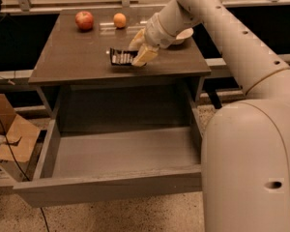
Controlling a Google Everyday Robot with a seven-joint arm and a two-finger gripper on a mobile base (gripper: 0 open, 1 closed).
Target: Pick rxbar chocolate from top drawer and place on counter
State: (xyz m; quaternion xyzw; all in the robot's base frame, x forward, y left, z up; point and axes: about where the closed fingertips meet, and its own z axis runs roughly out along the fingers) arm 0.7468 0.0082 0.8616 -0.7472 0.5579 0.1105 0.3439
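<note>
The rxbar chocolate (pixel 121 57) is a black bar with white print, flat just above the middle of the counter (pixel 82 57). My gripper (pixel 139 48) is opening at the bar's right end, its pale fingers (pixel 145 55) above and below it. The arm reaches in from the right. The top drawer (pixel 121 156) stands pulled out below the counter, and nothing shows inside it.
A red apple (pixel 84 20) and an orange (pixel 119 20) sit at the counter's back left. A white bowl (pixel 182 34) sits at the back right, behind my wrist. A cardboard box (pixel 12 139) stands on the floor at the left.
</note>
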